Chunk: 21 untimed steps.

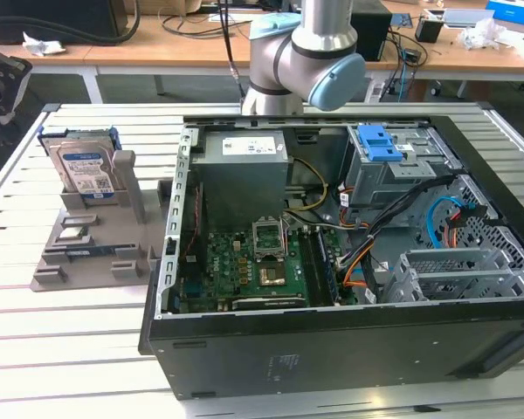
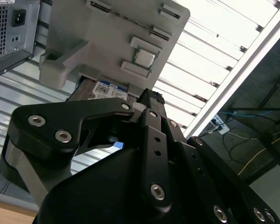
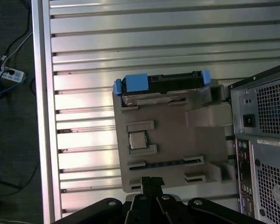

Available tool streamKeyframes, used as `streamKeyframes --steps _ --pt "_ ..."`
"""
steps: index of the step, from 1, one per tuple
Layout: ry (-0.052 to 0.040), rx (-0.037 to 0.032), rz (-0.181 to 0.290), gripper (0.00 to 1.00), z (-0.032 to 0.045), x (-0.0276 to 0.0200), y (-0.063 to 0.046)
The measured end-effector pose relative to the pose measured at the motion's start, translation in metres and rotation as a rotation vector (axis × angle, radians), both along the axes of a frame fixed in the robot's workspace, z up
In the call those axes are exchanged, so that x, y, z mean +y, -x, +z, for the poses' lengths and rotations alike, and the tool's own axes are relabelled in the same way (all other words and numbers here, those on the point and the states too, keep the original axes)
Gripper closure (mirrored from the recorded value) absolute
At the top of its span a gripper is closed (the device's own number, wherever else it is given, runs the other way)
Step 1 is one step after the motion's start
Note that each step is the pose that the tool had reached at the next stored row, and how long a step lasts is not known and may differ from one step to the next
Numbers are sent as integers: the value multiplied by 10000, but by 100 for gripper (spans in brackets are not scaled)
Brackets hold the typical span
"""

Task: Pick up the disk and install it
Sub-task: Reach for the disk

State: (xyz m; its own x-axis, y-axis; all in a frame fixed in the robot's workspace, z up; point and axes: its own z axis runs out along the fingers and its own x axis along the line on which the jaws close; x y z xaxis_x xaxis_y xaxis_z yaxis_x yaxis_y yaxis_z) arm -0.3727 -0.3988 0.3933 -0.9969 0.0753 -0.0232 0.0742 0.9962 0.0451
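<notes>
The fingers (image 3: 145, 183) look pressed together, and there is nothing between them. In both wrist views they hang above the near end of a grey holder (image 3: 177, 135), apart from it.

The disk (image 3: 172, 79) stands upright in a slot at the far end of that holder. Its blue rails hug its sides, and its white-and-blue label shows in the exterior view. The fingers are not touching the disk.

The holder sits on the slatted metal surface (image 1: 70, 349), near the surface's edge on the exterior view's left. Just beside it lies the big black computer case (image 1: 332, 349), open on top. Inside the case is a grey metal cage with a blue latch (image 1: 380, 144).

So the job looks like it is only starting. The disk is not yet picked up, and it is not yet put into the case.
</notes>
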Motion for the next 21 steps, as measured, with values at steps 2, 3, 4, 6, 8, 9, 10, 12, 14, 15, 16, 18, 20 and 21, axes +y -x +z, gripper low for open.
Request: streamKeyframes --steps 2,3,4,6,8,9,10,12,14,15,16,18,20,21 --pt "0 0 0 89 0 0 30" --pt "0 0 0 89 0 0 56" --pt "0 0 0 89 0 0 72" --pt "0 -1 -1 89 0 0 112" --pt "1 0 -1 89 0 0 175" --pt "2 0 0 89 0 4 211" --pt "7 -1 0 89 -1 17 235" --pt "15 -1 0 89 -1 68 269" --pt "29 0 3 89 -3 156 267" --pt "49 -1 9 89 -4 226 257" --pt "60 0 13 89 -5 279 250" --pt "66 -1 19 89 -6 341 238" --pt "71 0 25 89 -6 383 230" --pt "72 0 28 89 -6 401 226"
